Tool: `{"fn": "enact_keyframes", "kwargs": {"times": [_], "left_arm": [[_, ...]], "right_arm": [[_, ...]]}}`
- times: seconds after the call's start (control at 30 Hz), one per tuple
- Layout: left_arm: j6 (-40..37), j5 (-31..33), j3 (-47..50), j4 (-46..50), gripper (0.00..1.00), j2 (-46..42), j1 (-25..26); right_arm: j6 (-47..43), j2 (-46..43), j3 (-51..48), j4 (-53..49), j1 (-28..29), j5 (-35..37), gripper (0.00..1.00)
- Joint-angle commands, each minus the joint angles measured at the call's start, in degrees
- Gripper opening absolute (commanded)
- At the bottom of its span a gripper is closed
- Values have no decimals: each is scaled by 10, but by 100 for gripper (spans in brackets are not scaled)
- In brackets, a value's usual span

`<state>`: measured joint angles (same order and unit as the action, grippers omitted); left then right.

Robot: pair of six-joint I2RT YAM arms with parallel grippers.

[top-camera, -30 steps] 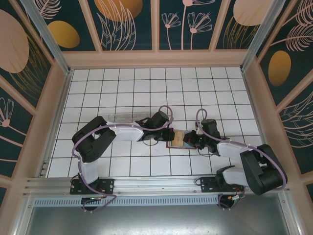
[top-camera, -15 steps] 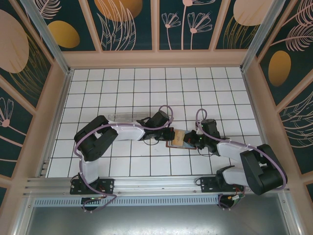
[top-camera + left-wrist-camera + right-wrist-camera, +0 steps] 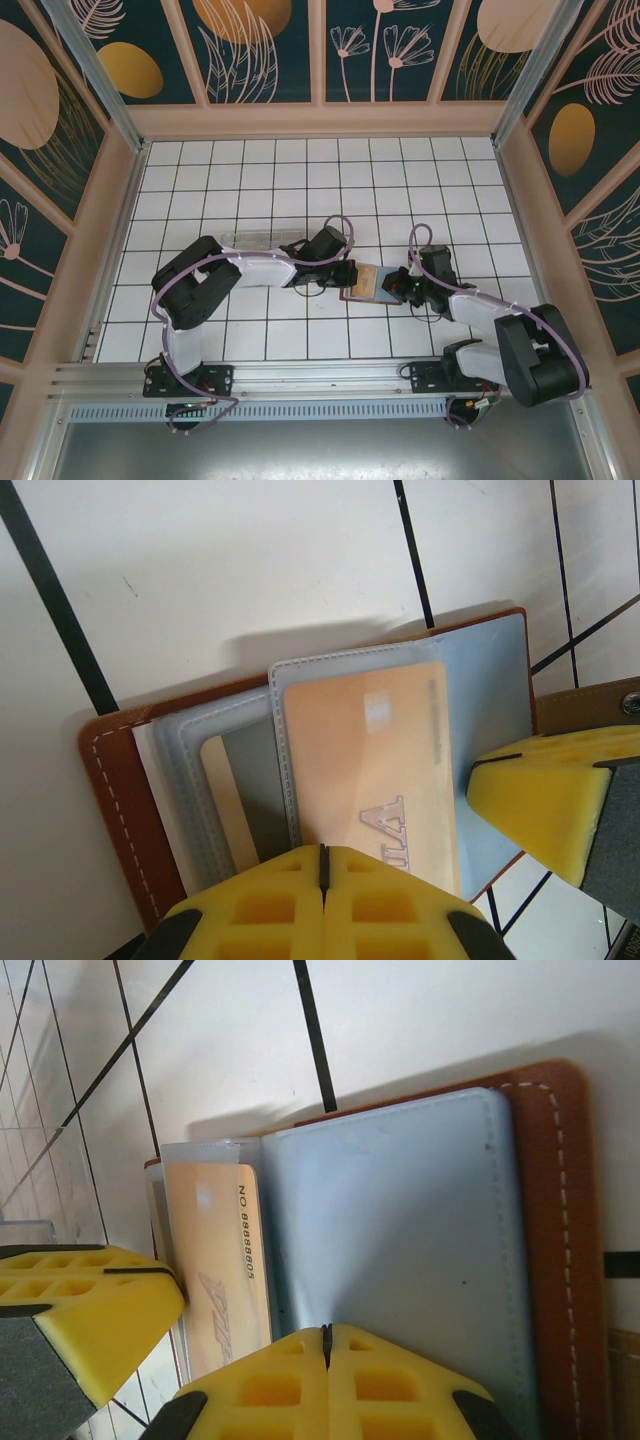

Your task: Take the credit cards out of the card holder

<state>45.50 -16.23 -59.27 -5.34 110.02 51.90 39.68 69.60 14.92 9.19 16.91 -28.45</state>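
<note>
Both grippers closed at the opened card holder, with the cards not yet out.

Our left gripper has its yellow pads pressed together over the near end of the orange card. The right gripper is likewise closed at the edge of the blue-grey inner flap, though we cannot tell whether either truly pinches anything. The card holder lies open on the tiled table between the arms. Over the last second the right arm has swung slightly outward and more blue-grey lining shows, so we judge the holder is being spread for extraction. The left wrist view reveals a second, paler card sleeved behind the orange one. The right wrist view instead gives the orange card's printed number.
</note>
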Motion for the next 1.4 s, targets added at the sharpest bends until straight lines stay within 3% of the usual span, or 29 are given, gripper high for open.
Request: {"fn": "enact_keyframes", "kwargs": {"times": [0.0,0.07,0.23,0.47,0.87,1.07,1.37], "left_arm": [[4,33,20,72,0,33,-2],[5,33,20,74,0,34,-3],[9,27,23,69,0,39,-3],[11,19,27,61,0,41,-2],[14,13,32,53,0,41,-3],[14,13,32,53,0,40,-2],[16,12,32,51,0,44,-4]], "right_arm": [[-15,-17,-12,1,-4,-26,0],[-13,-32,-9,11,4,-37,9],[-10,-48,4,18,22,-33,14],[1,7,-3,54,22,-45,20],[8,52,0,77,26,-51,20],[17,51,-6,88,25,-57,10],[31,28,-35,117,8,-81,13]]}}
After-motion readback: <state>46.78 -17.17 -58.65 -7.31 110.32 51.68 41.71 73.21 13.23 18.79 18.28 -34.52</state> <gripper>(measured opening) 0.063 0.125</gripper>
